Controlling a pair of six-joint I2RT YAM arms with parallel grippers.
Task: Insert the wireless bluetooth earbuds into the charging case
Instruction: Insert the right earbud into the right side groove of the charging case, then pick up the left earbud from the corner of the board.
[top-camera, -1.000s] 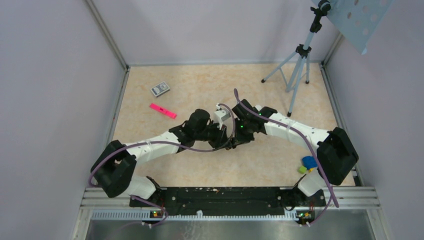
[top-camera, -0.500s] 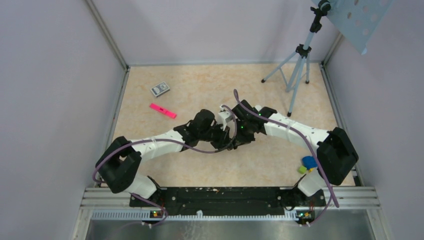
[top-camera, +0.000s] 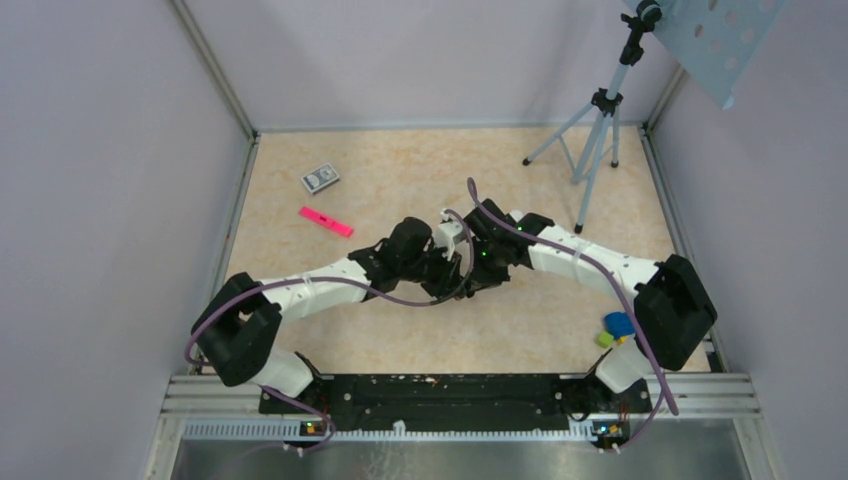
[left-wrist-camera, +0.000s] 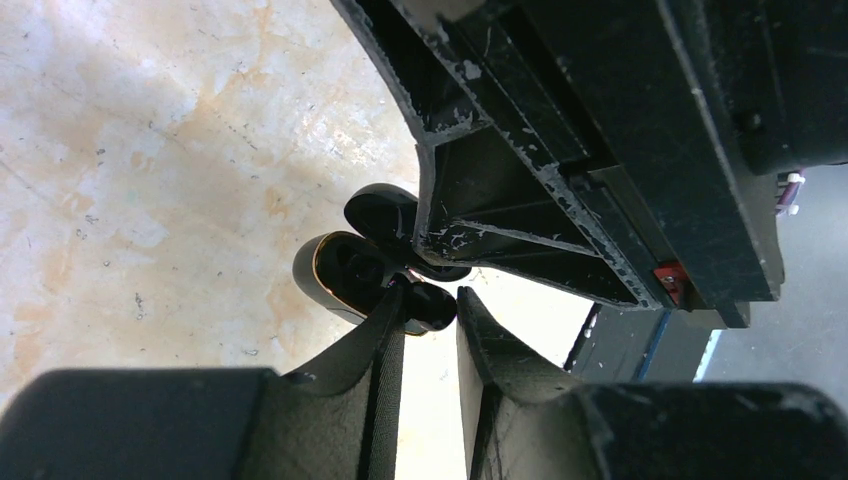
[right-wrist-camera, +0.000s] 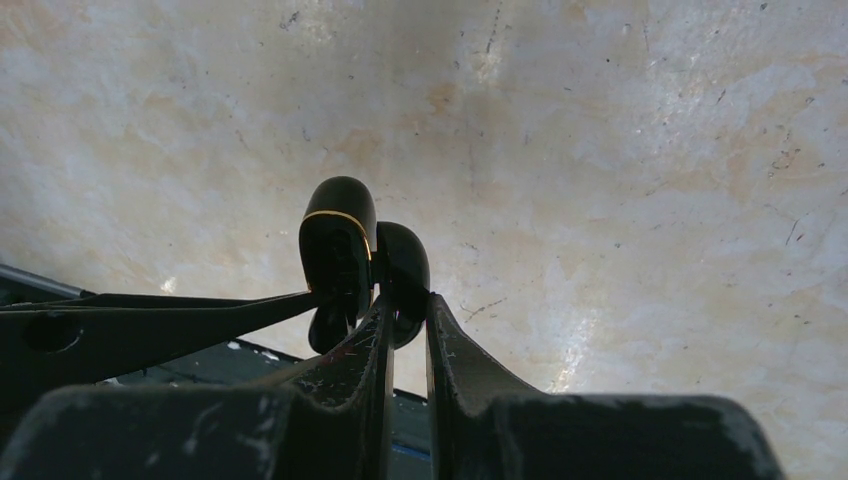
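The charging case (right-wrist-camera: 337, 245) is glossy black, open, with a gold rim on one half. My right gripper (right-wrist-camera: 403, 300) is shut on its other half (right-wrist-camera: 402, 262) and holds it above the table. The case also shows in the left wrist view (left-wrist-camera: 340, 270), right at my left gripper's tips. My left gripper (left-wrist-camera: 432, 305) is slightly open at a small dark glossy rounded bit (left-wrist-camera: 437, 303) at the case's opening. No white earbuds show. In the top view both grippers, left (top-camera: 447, 272) and right (top-camera: 470, 280), meet at the table's middle and hide the case.
A pink marker (top-camera: 326, 222) and a small grey box (top-camera: 320, 178) lie at the back left. A tripod (top-camera: 597, 130) stands at the back right. Blue and yellow-green objects (top-camera: 615, 328) sit beside the right arm's base.
My left arm has moved right and closed in on the right gripper. The right arm has stayed still. Nothing has shifted in the last half second.
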